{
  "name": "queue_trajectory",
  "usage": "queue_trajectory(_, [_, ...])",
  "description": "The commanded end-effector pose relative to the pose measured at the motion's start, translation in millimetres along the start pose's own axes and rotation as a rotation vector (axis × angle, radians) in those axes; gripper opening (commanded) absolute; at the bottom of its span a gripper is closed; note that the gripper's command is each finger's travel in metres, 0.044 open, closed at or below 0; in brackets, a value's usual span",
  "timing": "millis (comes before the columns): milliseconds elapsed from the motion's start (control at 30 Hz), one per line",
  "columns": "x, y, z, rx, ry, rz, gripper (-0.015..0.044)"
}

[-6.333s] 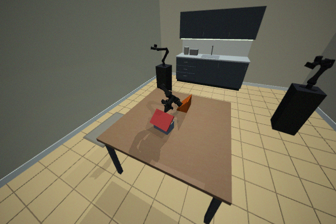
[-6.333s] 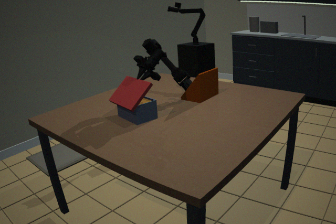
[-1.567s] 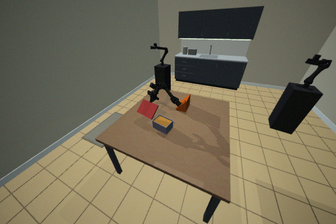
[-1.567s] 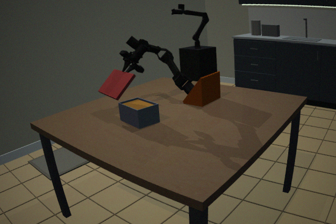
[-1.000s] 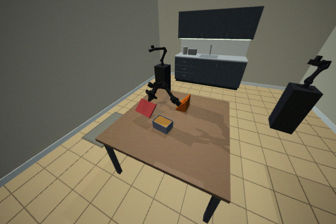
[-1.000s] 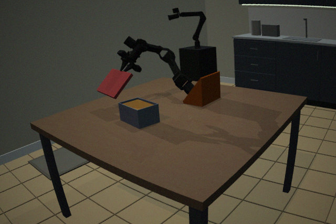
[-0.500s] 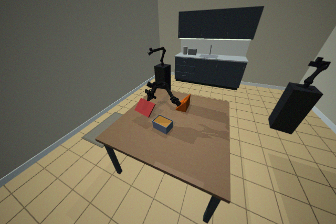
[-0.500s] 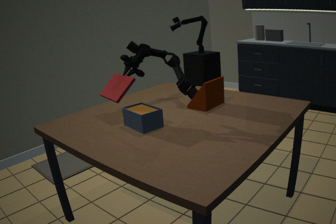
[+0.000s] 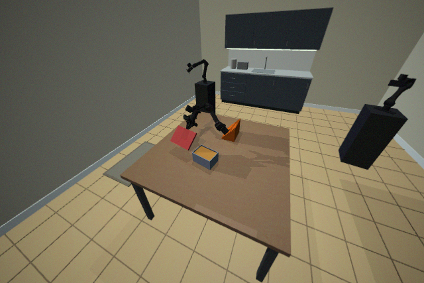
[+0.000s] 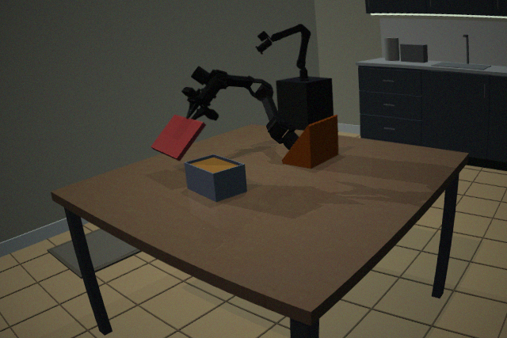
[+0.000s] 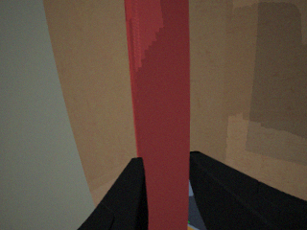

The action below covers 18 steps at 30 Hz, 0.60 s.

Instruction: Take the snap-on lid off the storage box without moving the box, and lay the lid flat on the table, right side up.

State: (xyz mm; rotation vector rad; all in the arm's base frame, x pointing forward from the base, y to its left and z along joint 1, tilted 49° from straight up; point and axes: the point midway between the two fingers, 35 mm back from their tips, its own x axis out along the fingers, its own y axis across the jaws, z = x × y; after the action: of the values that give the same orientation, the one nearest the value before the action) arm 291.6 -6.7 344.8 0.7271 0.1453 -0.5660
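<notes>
The red lid (image 9: 183, 137) (image 10: 178, 137) (image 11: 165, 105) is held in the air, steeply tilted, above the table (image 9: 239, 183) (image 10: 261, 240) and to the left of the box in the top and exterior views. My gripper (image 10: 190, 117) (image 11: 165, 164) is shut on the lid's upper edge, with one finger on each side of it in the wrist view. The blue-grey storage box (image 9: 203, 162) (image 10: 200, 180) stands upright and open on the table, with an orange-yellow inside. The lid's far face is hidden in the top and exterior views.
An orange wedge-shaped block (image 9: 233, 131) (image 10: 321, 142) stands on the table by my arm's base. The table's left edge runs near the lid. A second arm on a black pedestal (image 9: 205, 93) (image 10: 305, 100) stands behind the table, another (image 9: 373, 136) to the right.
</notes>
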Motion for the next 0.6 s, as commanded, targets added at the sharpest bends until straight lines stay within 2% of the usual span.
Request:
queue_trajectory(0, [-1.3,-0.7,2.1,0.008,0.003,0.019,0.0])
queue_trajectory(567, [7.3,-10.9,2.4,0.009,0.002,0.02,0.0])
